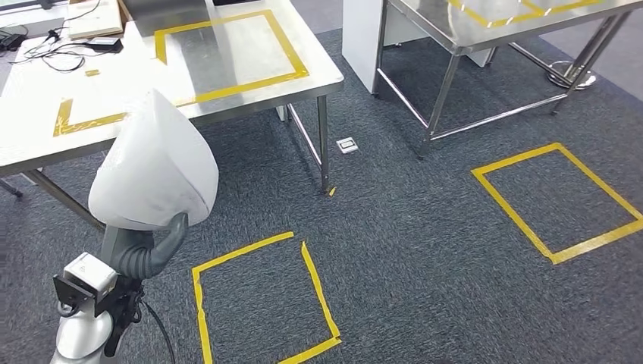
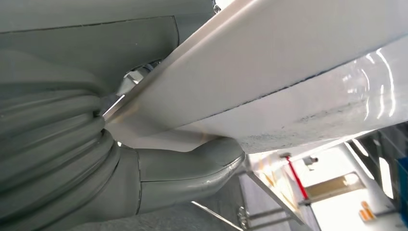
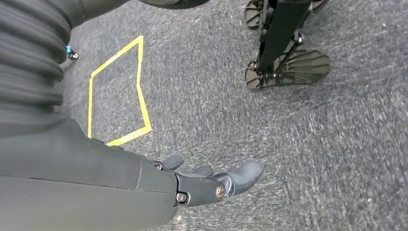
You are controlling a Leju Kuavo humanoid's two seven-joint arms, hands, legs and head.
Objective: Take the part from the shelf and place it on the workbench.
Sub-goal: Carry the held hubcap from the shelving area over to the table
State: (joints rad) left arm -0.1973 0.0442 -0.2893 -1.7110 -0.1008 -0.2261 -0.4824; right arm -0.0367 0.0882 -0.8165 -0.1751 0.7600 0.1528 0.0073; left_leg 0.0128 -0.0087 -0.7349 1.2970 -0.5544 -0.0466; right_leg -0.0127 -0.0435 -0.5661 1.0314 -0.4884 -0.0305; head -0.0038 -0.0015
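The part, a white, rounded shell-shaped piece, is held up in the left hand at the lower left of the head view, in front of the near edge of the workbench and above the grey carpet. In the left wrist view the part shows as a broad white panel with a flat edge, and the thick grey thumb of the left hand presses against its underside; the grasp is firm contact, thumb on one face, the other fingers hidden behind the part.

The right hand hangs low over the carpet, holding nothing, its fingers extended and slightly apart.

The workbench is a steel-topped table bearing a yellow tape rectangle on its surface, with cables and a flat box at its far left. A second steel table stands to the right. Two yellow tape squares are marked on the carpet: one just beside the left arm, another well apart to the right. A small white plate lies on the floor near the workbench leg.
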